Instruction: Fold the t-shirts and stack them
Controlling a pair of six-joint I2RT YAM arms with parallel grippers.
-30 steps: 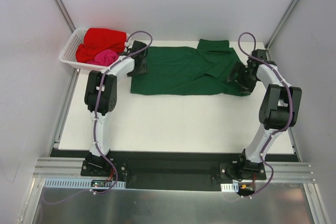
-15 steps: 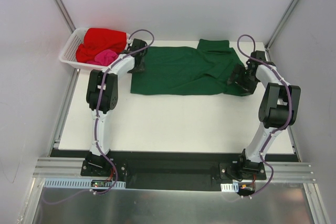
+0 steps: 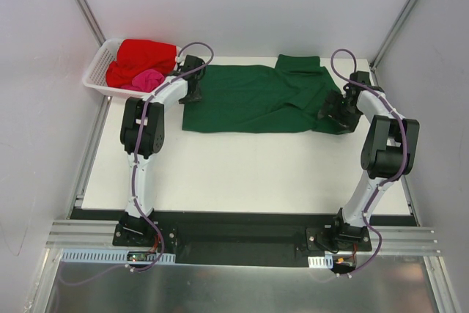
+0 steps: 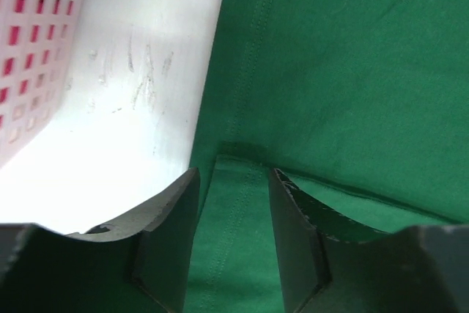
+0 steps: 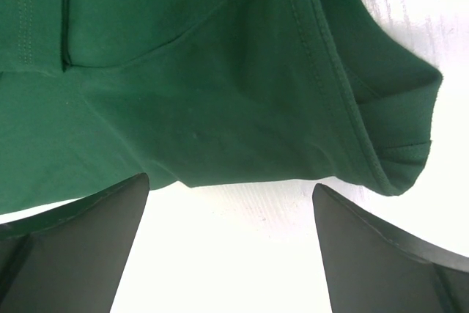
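The dark green t-shirt [image 3: 253,99] lies spread flat at the back of the table. It fills much of the left wrist view [image 4: 352,71] and the right wrist view [image 5: 183,71]. My left gripper [image 3: 194,91] is at the shirt's left edge. Its jaws [image 4: 233,177] stand narrowly apart with the stitched hem lying flat between them. My right gripper [image 3: 333,109] is at the shirt's right end. It is wide open [image 5: 231,188] over bare table, just off the sleeve edge. The red t-shirt [image 3: 143,58] and the pink t-shirt [image 3: 148,78] lie bunched in the basket.
The white lattice basket [image 3: 94,72] stands at the table's back left corner, and its wall shows in the left wrist view [image 4: 29,49]. The white table [image 3: 249,174] stretches in front of the shirt. Grey walls enclose the back and sides.
Both grippers have shifted slightly along the green shirt's ends. The shirt itself has barely moved.
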